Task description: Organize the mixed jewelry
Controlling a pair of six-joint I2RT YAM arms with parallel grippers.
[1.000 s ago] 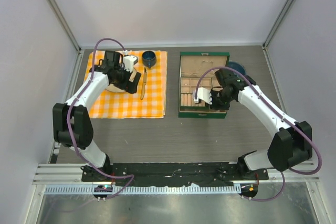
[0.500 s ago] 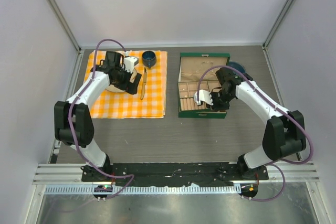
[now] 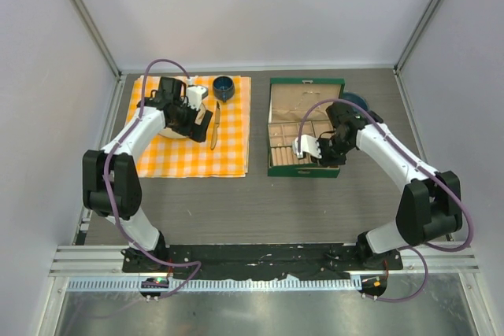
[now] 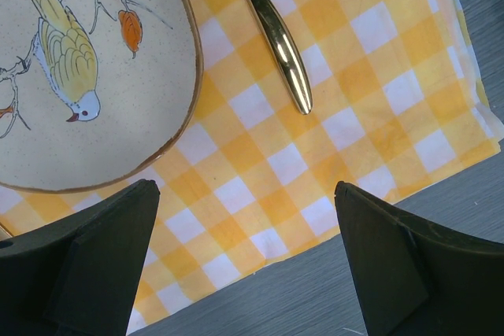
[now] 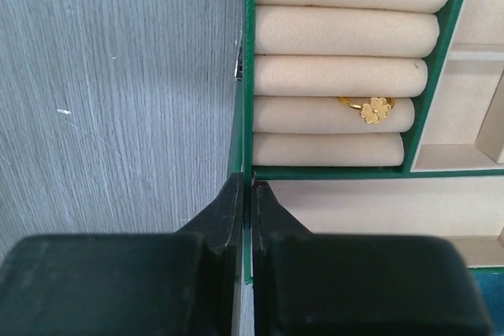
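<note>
A grey wood-grain surface [image 3: 260, 202] lies inside pale walls [image 3: 252, 5], and 2 arms reach over it from the near edge. On the left side there is an orange and white checked cloth [image 3: 228, 155]. It carries a plate [image 4: 118, 76] painted with a yellow bird, a gold cutlery handle [image 4: 283, 53] just beside the plate, and a blue cup [image 3: 224, 86] at the far edge. The left fingers [image 4: 87, 265] are spread wide apart and hold nothing. They hover above the cloth, near the rim of the plate and the end of the handle.

On the right side stands an open green box [image 3: 307, 83] with cream rolls [image 5: 346, 33] inside. A gold ring [image 5: 370, 108] with a small flower head sits in a slot between 2 of these rolls, in the left part of the box as the wrist camera sees it. The right fingers [image 5: 228, 218] are closed on the thin green outer wall of the box. Their tips are at the corner of the roll section, close to the ring but not touching it.
</note>
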